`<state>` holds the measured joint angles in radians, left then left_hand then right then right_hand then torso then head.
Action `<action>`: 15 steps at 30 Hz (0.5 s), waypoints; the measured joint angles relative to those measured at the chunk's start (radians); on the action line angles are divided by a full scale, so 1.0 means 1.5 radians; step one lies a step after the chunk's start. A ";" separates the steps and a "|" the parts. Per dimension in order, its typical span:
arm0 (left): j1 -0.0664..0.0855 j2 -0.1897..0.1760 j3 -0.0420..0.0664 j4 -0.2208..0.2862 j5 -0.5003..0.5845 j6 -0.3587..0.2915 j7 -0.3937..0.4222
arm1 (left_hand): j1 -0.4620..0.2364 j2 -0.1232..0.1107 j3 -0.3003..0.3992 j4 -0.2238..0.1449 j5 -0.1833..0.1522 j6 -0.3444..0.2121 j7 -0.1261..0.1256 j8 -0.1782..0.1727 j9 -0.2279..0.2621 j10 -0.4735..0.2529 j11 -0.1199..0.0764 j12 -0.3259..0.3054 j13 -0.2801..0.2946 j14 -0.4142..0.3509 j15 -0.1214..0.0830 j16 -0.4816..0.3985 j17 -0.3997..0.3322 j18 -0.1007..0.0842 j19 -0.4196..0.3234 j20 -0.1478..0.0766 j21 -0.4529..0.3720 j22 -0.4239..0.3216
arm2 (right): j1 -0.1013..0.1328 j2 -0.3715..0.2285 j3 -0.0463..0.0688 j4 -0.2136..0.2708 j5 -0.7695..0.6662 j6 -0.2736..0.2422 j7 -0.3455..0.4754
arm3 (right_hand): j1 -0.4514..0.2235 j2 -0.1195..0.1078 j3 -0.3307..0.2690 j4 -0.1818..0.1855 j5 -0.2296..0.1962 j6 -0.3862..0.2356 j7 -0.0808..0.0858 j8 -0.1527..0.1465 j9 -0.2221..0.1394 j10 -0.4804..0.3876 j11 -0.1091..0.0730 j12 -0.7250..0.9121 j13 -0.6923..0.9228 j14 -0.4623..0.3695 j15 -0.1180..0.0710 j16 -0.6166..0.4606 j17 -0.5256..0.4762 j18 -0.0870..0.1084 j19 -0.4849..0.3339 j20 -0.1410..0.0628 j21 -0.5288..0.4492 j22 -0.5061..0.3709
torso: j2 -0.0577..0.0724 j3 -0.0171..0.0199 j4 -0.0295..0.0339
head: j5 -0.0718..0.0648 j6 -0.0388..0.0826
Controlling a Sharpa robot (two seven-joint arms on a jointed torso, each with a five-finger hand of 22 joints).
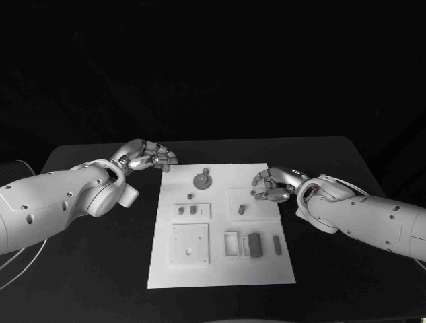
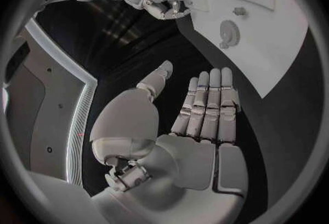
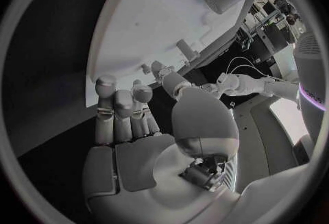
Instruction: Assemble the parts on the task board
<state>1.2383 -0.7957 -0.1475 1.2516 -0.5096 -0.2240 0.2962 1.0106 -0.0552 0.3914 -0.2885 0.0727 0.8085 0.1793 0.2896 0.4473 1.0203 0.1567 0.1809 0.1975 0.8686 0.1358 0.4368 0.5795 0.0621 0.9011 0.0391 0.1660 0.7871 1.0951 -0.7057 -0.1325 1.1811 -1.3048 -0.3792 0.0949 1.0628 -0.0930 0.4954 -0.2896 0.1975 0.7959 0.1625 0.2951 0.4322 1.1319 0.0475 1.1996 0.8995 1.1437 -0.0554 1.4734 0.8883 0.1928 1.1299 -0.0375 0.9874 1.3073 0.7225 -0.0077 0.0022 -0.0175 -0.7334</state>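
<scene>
Left hand point(image 1: 145, 156): over the black table point(image 1: 96, 256) just beyond the far left corner of the task board point(image 1: 223, 269). Fingers straight and side by side, thumb apart; the left wrist view point(image 2: 202, 120) shows the palm bare, holding nothing, touching nothing.

Right hand point(image 1: 274, 184): at the board's right edge, fingers reaching in over the white plate. In the right wrist view point(image 3: 130, 125) fingers stand apart with curled tips and a small peg is seen between the finger and thumb tips; whether a fingertip touches the board cannot be told. In the left wrist view it appears far off point(image 2: 161, 4), curled over the board's edge.

Parts, grey, all on the board:
- Round disc with a knob point(image 1: 203, 180), far middle, nearest the left hand, apart from it.
- Small upright peg point(image 1: 243, 209), on a raised square just beside the right hand's fingers.
- Two short pegs point(image 1: 188, 210), side by side in a raised plate left of centre.
- Square white plate with a hole point(image 1: 190, 245), near left.
- Oblong blocks point(image 1: 256, 243), in a row on the near right, one slimmer bar point(image 1: 276, 245) outermost.
</scene>
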 measured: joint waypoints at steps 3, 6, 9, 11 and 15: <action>0.000 0.000 0.000 -0.003 0.002 0.000 0.000 | 0.000 0.000 0.000 0.000 0.000 -0.002 0.002 0.000 0.000 0.000 0.000 0.000 -0.001 0.000 0.000 0.000 0.001 0.000 0.001 -0.001 0.000 0.000 | -0.001 0.002 0.000 0.000 -0.002 0.000 0.000 | -0.001 0.004 0.000 0.000 0.000 0.006 -0.003 0.004 0.001 0.001 -0.001 0.000 0.000 0.001 -0.001 0.000 0.000 0.000 0.001 0.001 0.000 0.000 | 0.000 0.0001 -0.0002 | 0.000 0.000; 0.000 0.000 0.000 -0.004 0.004 0.000 0.000 | 0.000 0.000 0.000 0.000 0.000 -0.002 0.002 0.000 0.000 0.000 0.000 -0.003 -0.001 0.000 0.000 0.000 0.001 0.000 0.001 -0.001 0.000 0.000 | -0.001 0.004 0.000 -0.001 -0.003 0.000 0.000 | -0.003 0.009 0.000 0.000 0.000 0.017 -0.005 0.008 0.003 0.003 -0.003 0.000 -0.001 0.004 -0.003 0.000 0.000 0.000 0.001 0.001 0.000 0.000 | 0.000 0.0001 -0.0003 | 0.001 -0.001; 0.000 0.000 0.000 -0.005 0.005 0.000 0.000 | 0.000 0.000 0.000 0.000 0.000 -0.002 0.002 0.000 0.000 0.000 0.000 -0.003 -0.001 0.000 0.000 0.000 0.001 0.003 0.001 -0.001 0.000 0.000 | -0.001 0.005 0.000 -0.003 -0.004 0.000 0.000 | -0.002 0.011 0.000 0.000 0.000 0.023 -0.009 0.012 0.005 0.006 -0.006 0.000 -0.001 0.005 -0.005 0.000 -0.001 0.000 0.002 0.001 0.000 0.000 | 0.000 0.0001 -0.0004 | 0.001 -0.002; 0.000 0.001 0.000 -0.005 0.006 0.000 0.000 | 0.000 0.000 0.000 0.000 0.000 -0.002 0.002 0.000 0.000 0.000 0.000 -0.003 -0.001 0.000 0.000 0.000 0.001 0.006 0.001 -0.001 0.000 0.000 | -0.001 0.005 0.000 -0.003 -0.004 0.000 0.001 | -0.002 0.011 0.000 0.000 0.000 0.029 -0.011 0.013 0.006 0.007 -0.007 0.000 -0.001 0.006 -0.006 0.000 -0.001 0.000 0.003 0.001 0.002 0.000 | 0.000 0.0001 -0.0004 | 0.002 -0.002; 0.000 0.001 0.000 -0.005 0.007 0.000 0.000 | 0.003 -0.003 -0.002 0.002 0.000 -0.002 0.002 0.000 0.000 0.000 0.000 -0.002 -0.002 0.002 -0.002 0.000 0.001 0.011 0.001 -0.001 0.000 0.000 | -0.001 0.007 0.000 -0.005 -0.005 0.000 0.001 | -0.001 0.023 0.000 0.000 0.000 0.042 -0.020 0.022 0.010 0.010 -0.010 0.000 -0.002 0.007 -0.011 0.000 -0.001 0.000 0.003 0.001 0.002 0.000 | 0.000 -0.0001 -0.0004 | 0.000 -0.002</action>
<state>1.2382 -0.7938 -0.1475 1.2441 -0.4988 -0.2238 0.2959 1.0145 -0.0591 0.3888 -0.2859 0.0727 0.8057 0.1821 0.2896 0.4472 1.0203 0.1568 0.1772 0.1945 0.8722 0.1321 0.4368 0.5815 0.0783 0.9027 0.0376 0.1660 0.7871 1.0930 -0.6947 -0.1325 1.1729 -1.3123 -0.3789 0.0963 1.0611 -0.0591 0.4954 -0.2896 0.1975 0.8590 0.1331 0.3279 0.4470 1.1475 0.0319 1.1996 0.8963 1.1547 -0.0713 1.4733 0.8874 0.1927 1.1346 -0.0354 0.9910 1.3073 0.7225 -0.0078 0.0016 -0.0173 -0.7367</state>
